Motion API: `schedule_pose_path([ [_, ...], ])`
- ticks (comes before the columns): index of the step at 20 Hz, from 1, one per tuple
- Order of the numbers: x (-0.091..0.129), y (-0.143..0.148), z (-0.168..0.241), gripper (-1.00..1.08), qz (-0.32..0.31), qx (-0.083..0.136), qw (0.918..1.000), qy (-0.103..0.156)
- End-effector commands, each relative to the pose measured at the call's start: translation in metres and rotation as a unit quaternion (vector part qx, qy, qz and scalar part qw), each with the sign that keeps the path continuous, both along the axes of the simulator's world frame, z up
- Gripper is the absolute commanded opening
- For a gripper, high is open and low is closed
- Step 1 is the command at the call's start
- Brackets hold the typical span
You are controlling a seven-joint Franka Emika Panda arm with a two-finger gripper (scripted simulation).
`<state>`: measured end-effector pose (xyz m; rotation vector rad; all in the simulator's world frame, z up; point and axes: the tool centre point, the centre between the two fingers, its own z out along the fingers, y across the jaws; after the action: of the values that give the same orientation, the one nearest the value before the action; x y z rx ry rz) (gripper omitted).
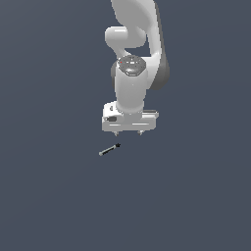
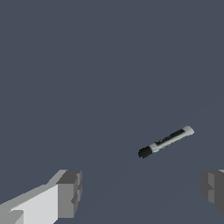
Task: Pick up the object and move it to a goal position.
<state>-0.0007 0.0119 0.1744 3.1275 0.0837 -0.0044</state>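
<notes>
The object is a tiny thin dark grey stick with a lighter grey end and a small black tip. It lies flat on the dark floor, just below the gripper's side at the exterior view's left. In the wrist view the object lies beyond the fingertips, closer to one finger. My gripper hangs from the white arm, pointing down, a little above the floor. Its fingers stand wide apart with nothing between them.
The white arm rises behind the gripper toward the top of the exterior view. The floor is a plain dark grey-blue surface with no other objects in view.
</notes>
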Motion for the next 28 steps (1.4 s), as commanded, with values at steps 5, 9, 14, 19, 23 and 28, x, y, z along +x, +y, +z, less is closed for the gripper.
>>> schedule_pose_path([
  [5,0.001,-0.006,0.003,1.0,-0.013,0.001,0.9999,-0.003],
  [9,0.002,-0.017,0.011,1.0,-0.034,0.004,0.9994,-0.008],
  [14,0.002,-0.019,0.012,1.0,-0.036,0.004,0.9993,-0.009],
  [19,0.002,-0.021,0.008,1.0,-0.052,0.005,0.9986,-0.008],
  [23,0.002,-0.024,0.0,1.0,-0.081,0.007,0.9967,-0.008],
  [28,0.002,-0.031,-0.014,1.0,-0.136,0.01,0.9907,-0.006],
])
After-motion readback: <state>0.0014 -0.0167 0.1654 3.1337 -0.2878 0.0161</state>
